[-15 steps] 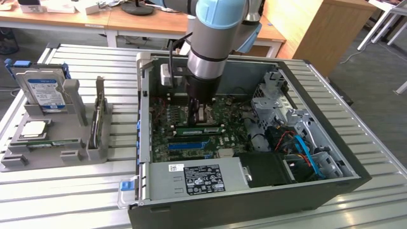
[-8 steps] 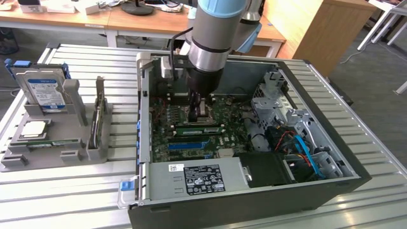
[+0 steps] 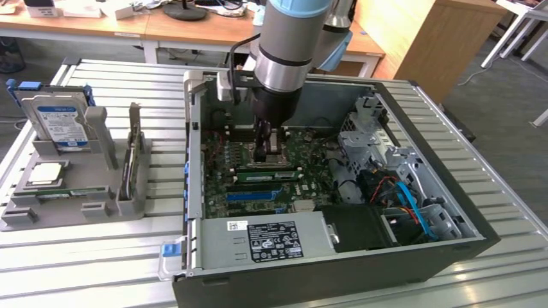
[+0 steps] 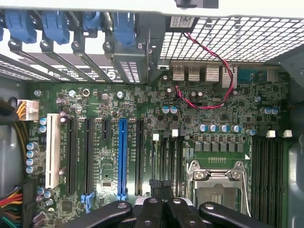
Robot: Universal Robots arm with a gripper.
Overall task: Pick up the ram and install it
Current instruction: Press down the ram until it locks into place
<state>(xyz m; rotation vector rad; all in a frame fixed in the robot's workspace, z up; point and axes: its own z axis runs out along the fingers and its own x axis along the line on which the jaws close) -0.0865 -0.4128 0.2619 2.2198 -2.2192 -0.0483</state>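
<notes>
- The gripper (image 3: pixel 266 147) reaches straight down into the open computer case (image 3: pixel 194 160) and hangs low over the CPU socket (image 3: pixel 279 154). Its fingers (image 4: pixel 151 205) are pressed together with nothing between them.
- The ram (image 3: pixel 269 172) lies just beside the socket, between it and the blue slot (image 3: pixel 256 193), lined up with the memory slots. That fits a stick already brought to its slot. From this angle it is hard to tell whether it is fully seated or only resting there.
- The gripper is not touching the ram. Its tips stand on the socket side of the stick, close above the board.
- In the wrist view the closed fingertips sit over the black slots between the blue slot (image 4: pixel 122 156) and the socket (image 4: pixel 218 186). The vertical approach probably keeps the arm clear of the case walls.
- Free room is tight. Beyond the socket, away from the ram, a case wall (image 3: pixel 368 136) stands tall. Past the blue slot the power supply (image 3: pixel 267 240) closes off that end. The rear wall of the case rises close behind the arm, so up is the only open way.
- Well away from the socket, outside the case, a grey fixture (image 3: pixel 51 215) holds a hard drive (image 3: pixel 60 122) and other parts upright, so each can be gripped from above.
</notes>
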